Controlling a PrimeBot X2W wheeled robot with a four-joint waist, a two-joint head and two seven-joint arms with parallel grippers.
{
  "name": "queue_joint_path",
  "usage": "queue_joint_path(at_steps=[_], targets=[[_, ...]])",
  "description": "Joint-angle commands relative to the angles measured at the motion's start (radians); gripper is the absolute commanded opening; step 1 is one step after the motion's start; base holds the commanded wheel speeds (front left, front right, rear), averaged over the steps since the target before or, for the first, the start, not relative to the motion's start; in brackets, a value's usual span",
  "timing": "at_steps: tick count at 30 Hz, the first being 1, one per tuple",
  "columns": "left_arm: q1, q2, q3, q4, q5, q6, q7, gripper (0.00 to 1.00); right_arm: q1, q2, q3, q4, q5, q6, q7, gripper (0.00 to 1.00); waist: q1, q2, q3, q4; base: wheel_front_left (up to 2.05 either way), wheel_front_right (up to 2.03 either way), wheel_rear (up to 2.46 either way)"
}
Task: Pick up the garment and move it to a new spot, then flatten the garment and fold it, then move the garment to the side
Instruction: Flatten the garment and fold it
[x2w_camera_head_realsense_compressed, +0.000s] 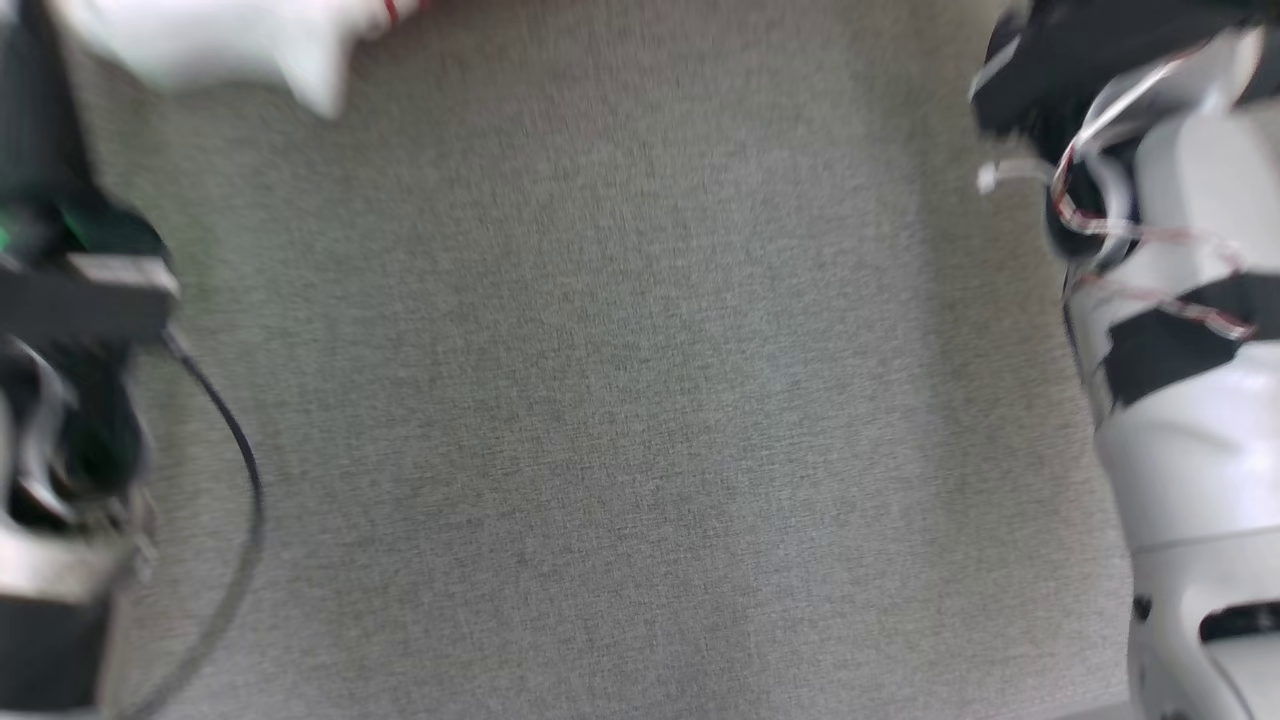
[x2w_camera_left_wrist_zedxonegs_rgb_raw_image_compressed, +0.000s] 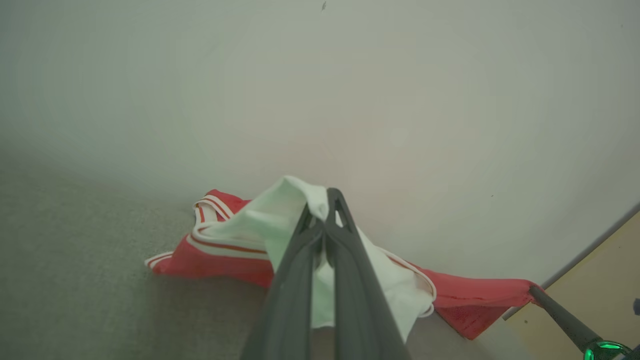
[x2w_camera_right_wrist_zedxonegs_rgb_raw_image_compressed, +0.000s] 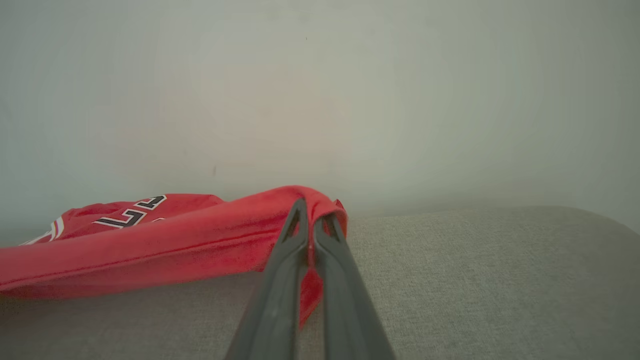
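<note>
Garment (x2w_camera_left_wrist_zedxonegs_rgb_raw_image_compressed: 220, 257): red-and-white jersey, judged soft, light, limp; held up above grey upholstered surface (x2w_camera_left_wrist_zedxonegs_rgb_raw_image_compressed: 75, 280) by the wall (x2w_camera_left_wrist_zedxonegs_rgb_raw_image_compressed: 350, 100). Left hand (x2w_camera_left_wrist_zedxonegs_rgb_raw_image_compressed: 322, 207) is clamped on a white fold, right hand (x2w_camera_right_wrist_zedxonegs_rgb_raw_image_compressed: 312, 212) on a red edge. Hems and corners are judged best for holding; sagging is expected

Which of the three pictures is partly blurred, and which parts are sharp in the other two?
Head view: the left arm and the white cloth are smeared; the grey surface looks fairly sharp. Left wrist view: the left hand and the garment are sharp, the wall behind hazy. Right wrist view: the right hand and the garment are sharp, the wall hazy too.
</note>
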Motion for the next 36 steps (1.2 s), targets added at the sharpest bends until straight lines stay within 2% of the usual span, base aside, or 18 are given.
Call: queue_joint_path(at_steps=[1,4,8,12,20,28,36], targets=[[0.039,-0.005,-0.005,0.009,-0.012,0.004,0.012,0.0,0.026,-0.003,-0.002,0.014,-0.011,-0.002,0.013,0.0,0.0002,0.0001,-0.077,0.016,0.0,0.0,0.0],[0.144,-0.02,-0.023,0.039,-0.048,0.022,0.056,0.0,0.078,0.01,-0.004,0.056,-0.019,-0.002,0.06,0.0,0.0002,0.0001,-0.129,0.018,0.0,0.0,0.0],[0.266,-0.052,-0.042,0.086,-0.081,0.026,0.06,0.0,0.143,0.005,0.01,0.092,-0.024,-0.002,0.08,0.0,0.0002,0.0001,-0.191,0.023,0.0,0.0,0.0],[0.394,-0.089,-0.068,0.134,-0.121,0.009,0.059,0.0,0.226,-0.008,0.004,0.142,-0.009,-0.002,0.071,0.0,0.0002,0.0001,-0.269,0.032,0.0,0.0,0.0],[0.512,-0.121,-0.11,0.17,-0.178,-0.018,0.061,0.0,0.334,-0.03,-0.041,0.22,-0.009,-0.002,0.047,0.0,0.0002,0.0001,-0.363,0.058,0.0,0.0,0.0],[0.612,-0.116,-0.158,0.179,-0.232,-0.024,0.131,0.0,0.434,-0.04,-0.062,0.245,-0.027,-0.002,0.078,0.0,0.0002,0.0001,-0.427,0.07,0.0,0.0,0.0],[0.689,-0.101,-0.17,0.154,-0.284,-0.025,0.183,0.0,0.547,-0.044,-0.102,0.22,-0.041,-0.002,0.121,0.0,0.0002,0.0001,-0.45,0.079,0.0,0.0,0.0]])
